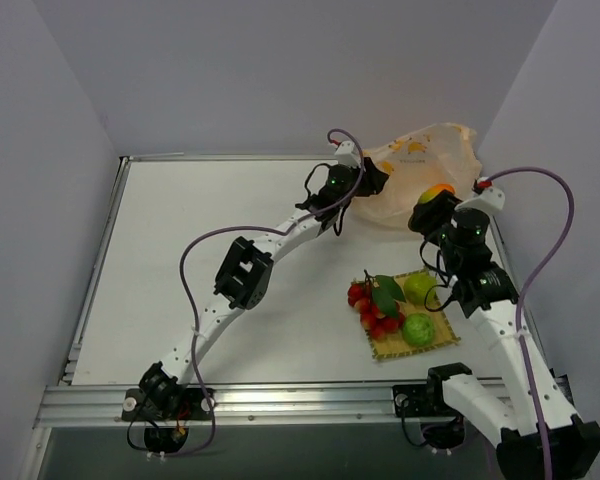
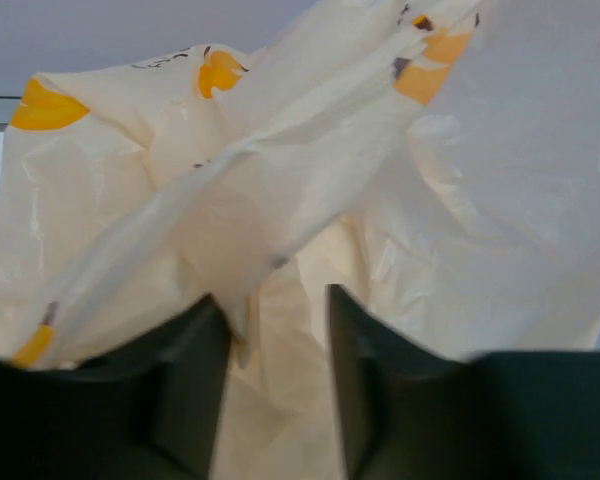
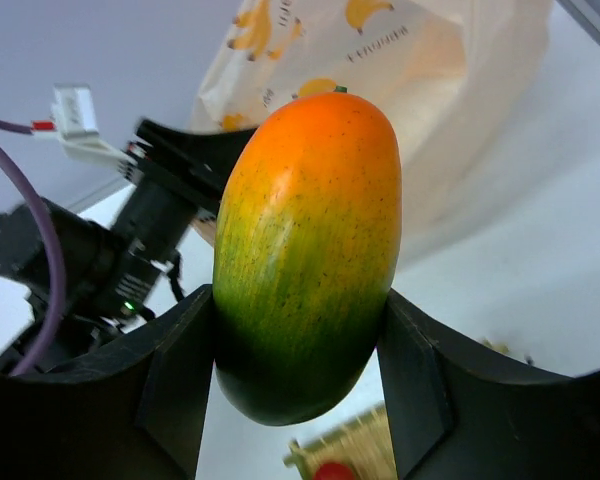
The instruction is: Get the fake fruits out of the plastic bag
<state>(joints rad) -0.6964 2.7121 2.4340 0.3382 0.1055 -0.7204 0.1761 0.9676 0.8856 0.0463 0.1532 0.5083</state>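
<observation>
The pale peach plastic bag [image 1: 426,163] lies at the far right of the table and fills the left wrist view [image 2: 310,180]. My left gripper [image 1: 372,180] is at the bag's left edge, its jaws [image 2: 276,305] apart and pinching no film. My right gripper [image 1: 432,212] is shut on the green-orange mango [image 1: 437,193], held in the air in front of the bag; the mango stands upright between my fingers [image 3: 305,250]. The red berry bunch [image 1: 374,306] and two round green fruits [image 1: 420,288] [image 1: 417,330] lie on the yellow mat [image 1: 389,346].
The yellow woven mat lies on the white table [image 1: 200,250] in front of my right arm's base. Grey walls close in the back and both sides. The left arm stretches diagonally across the table's middle. A mat corner shows below the mango [image 3: 345,455].
</observation>
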